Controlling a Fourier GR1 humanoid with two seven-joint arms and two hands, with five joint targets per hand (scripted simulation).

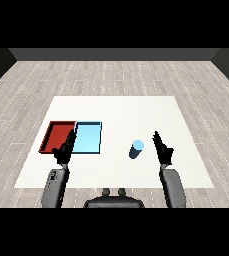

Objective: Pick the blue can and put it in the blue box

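Note:
A blue can (136,149) stands upright on the white table (121,112), right of the middle. The light blue tray (88,138) lies to its left, side by side with the red tray (58,136). My right hand (163,150) hovers just right of the can with straight fingers, apart from it. My left hand (64,150) is open too, over the near edge where the two trays meet. Neither hand holds anything.
The table's near edge runs under both forearms. Grey wooden floor surrounds the table on all sides.

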